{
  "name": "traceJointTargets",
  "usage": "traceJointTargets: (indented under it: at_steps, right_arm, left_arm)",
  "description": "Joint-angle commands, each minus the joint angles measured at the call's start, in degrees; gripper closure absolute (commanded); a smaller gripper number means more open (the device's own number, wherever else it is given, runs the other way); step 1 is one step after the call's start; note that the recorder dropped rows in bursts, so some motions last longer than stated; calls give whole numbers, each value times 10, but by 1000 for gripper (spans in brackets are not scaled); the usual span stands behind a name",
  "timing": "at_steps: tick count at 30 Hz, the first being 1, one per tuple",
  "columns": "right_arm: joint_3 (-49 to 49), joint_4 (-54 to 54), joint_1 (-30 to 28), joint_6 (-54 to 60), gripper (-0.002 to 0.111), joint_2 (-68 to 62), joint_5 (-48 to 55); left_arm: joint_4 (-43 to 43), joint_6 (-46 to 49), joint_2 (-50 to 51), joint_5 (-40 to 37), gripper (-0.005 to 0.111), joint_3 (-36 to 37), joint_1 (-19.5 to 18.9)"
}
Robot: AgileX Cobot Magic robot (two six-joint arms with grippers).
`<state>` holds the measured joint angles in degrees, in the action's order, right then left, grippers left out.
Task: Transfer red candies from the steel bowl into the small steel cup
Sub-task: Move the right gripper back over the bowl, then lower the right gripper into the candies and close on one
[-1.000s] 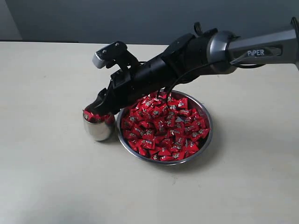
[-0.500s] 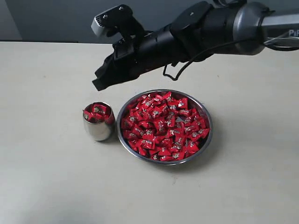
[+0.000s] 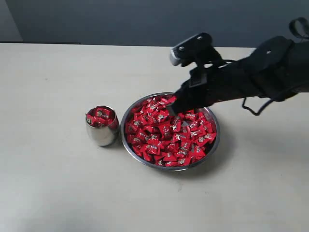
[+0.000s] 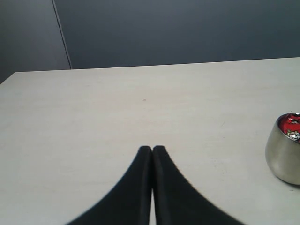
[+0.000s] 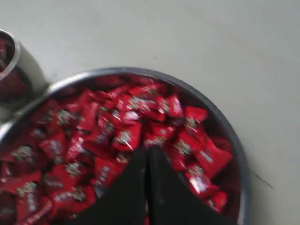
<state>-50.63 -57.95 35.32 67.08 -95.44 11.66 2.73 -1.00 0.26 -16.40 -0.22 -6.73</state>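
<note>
The steel bowl (image 3: 215, 137) sits mid-table, heaped with red candies (image 3: 166, 133). Left of it stands the small steel cup (image 3: 102, 130), filled to its rim with red candies (image 3: 101, 116). My right gripper (image 3: 173, 108) hangs shut over the bowl's far side, tips well above the pile, nothing between them. The right wrist view shows its shut tips (image 5: 148, 151) over the candies (image 5: 126, 136), the bowl rim (image 5: 236, 145) and the cup (image 5: 18, 70) beside it. My left gripper (image 4: 152, 149) is shut and empty over bare table, the cup (image 4: 283, 157) off to one side.
The pale table top (image 3: 58, 183) surrounds bowl and cup. A dark wall (image 3: 120, 19) runs behind the table's far edge. The right arm (image 3: 260, 72) reaches in from the right side.
My right gripper left the cup, rose, swung right and came down over the bowl's far side. Its jaws went from open to shut.
</note>
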Motion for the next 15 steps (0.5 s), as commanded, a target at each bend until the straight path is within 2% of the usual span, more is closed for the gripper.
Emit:
traceJointTargets:
  at_steps: [1,15]
  right_arm:
    - [68,-3,-55,6,109,40,-30]
    - [87,-6,-67,50,109,-4,-15]
  left_arm:
    - [-2,-1,-3,1,106,2,0]
    - [-2,-1,-3,1,106,2,0]
